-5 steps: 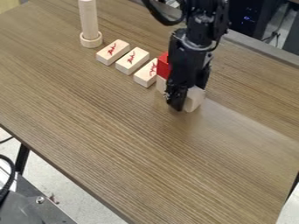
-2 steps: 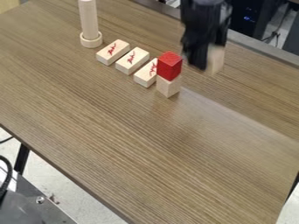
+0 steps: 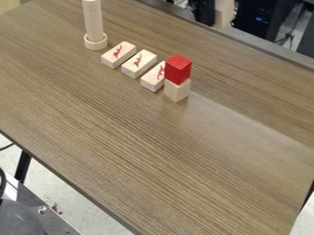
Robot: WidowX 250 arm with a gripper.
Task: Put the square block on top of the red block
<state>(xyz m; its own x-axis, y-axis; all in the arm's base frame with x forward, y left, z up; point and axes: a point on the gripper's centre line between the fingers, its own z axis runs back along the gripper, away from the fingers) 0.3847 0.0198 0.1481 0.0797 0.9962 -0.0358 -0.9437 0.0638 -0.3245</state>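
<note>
Square block (image 3: 224, 13) gripped, but it's well beyond the red block (image 3: 178, 69)

Looks like it's pinched in the gripper (image 3: 213, 16), closed down as far as its width allows, up past the red block and slightly right of it in view. It'd need to be brought back toward the camera, a bit left, then lowered onto the red top, which is propped on a pale block (image 3: 177, 91).

Brown wood-grain table (image 3: 122, 137): 3 pale oblong blocks (image 3: 138, 63), red-marked, in a row; upper left, 1 upright cylinder (image 3: 93, 20) with ring-shaped base (image 3: 96, 44).
</note>
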